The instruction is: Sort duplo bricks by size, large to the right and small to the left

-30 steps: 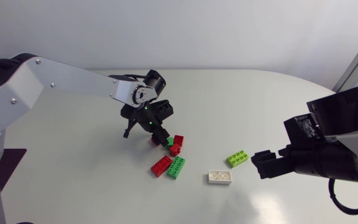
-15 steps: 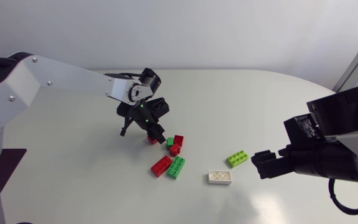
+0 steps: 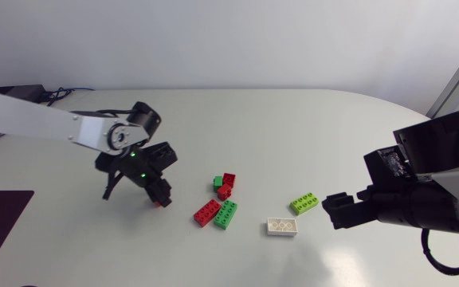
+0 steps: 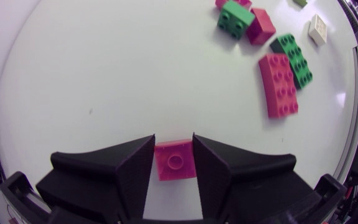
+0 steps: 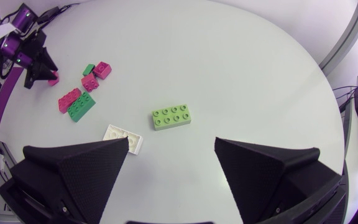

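Left gripper (image 3: 156, 194) sits low over the white table (image 3: 309, 119), arm entering from the left side. Its two black fingers (image 4: 129, 165) are clamped onto a small red square plastic brick (image 4: 175, 160), one finger against each opposite side face. Cannot tell whether the brick's underside touches the tabletop. Ahead of this gripper and off to one side, well apart from it, lies a cluster of bricks. Nearest is a long red eight-stud brick (image 4: 278, 85), with a long dark green brick (image 4: 293, 59) lying alongside it on the far side, the two touching or nearly so. Farther ahead is a small dark green square brick (image 4: 235, 17) touching a small red brick (image 4: 261, 26). A second small red brick (image 3: 224, 191) sits just beside that pair in the head view. Right gripper (image 5: 171, 142) is over the right part of the table, fingers spread wide with nothing gripped. A lime green eight-stud brick (image 5: 173, 117) lies flat on the table ahead of it, roughly in line with the gap between its fingers and apart from both. A white rectangular brick (image 5: 123, 138) lies flat just ahead of one fingertip of the right gripper, between the lime brick and the red and green cluster, touching neither.
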`<state>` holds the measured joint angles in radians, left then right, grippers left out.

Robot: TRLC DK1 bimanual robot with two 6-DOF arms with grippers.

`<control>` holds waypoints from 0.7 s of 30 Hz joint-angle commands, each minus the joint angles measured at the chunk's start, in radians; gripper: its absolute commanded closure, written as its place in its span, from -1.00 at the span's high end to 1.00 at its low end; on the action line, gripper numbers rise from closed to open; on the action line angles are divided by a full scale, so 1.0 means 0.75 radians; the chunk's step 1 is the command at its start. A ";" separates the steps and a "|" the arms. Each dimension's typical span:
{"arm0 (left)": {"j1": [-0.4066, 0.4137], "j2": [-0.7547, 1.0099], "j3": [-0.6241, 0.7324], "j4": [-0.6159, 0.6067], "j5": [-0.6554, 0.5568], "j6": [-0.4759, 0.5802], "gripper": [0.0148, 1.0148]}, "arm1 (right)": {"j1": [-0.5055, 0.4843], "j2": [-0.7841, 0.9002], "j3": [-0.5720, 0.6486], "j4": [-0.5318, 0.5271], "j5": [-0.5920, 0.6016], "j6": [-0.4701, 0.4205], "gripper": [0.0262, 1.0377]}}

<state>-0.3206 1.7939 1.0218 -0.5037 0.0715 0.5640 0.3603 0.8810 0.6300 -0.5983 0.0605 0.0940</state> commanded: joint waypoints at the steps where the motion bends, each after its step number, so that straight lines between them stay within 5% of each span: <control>1: 0.057 -0.146 -0.180 -0.014 0.015 0.056 -0.58 | 0.008 0.018 -0.014 0.006 0.009 0.032 0.91; 10: 0.184 -0.520 -0.493 0.056 0.029 0.054 -0.47 | 0.051 0.083 0.039 0.006 0.005 0.067 0.91; 12: 0.194 -0.529 -0.483 0.062 0.029 0.054 0.01 | 0.074 0.104 0.052 0.010 0.007 0.083 0.91; 14: 0.186 -0.527 -0.450 0.062 0.027 0.050 0.79 | 0.090 0.118 0.058 0.012 0.007 0.093 0.91; 21: 0.027 -0.490 -0.313 0.044 0.021 -0.063 0.92 | 0.117 0.145 0.070 0.008 0.011 0.102 0.91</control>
<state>-0.2829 1.4082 0.7547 -0.4652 0.0826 0.5480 0.4397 0.9760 0.6594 -0.5930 0.0605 0.1432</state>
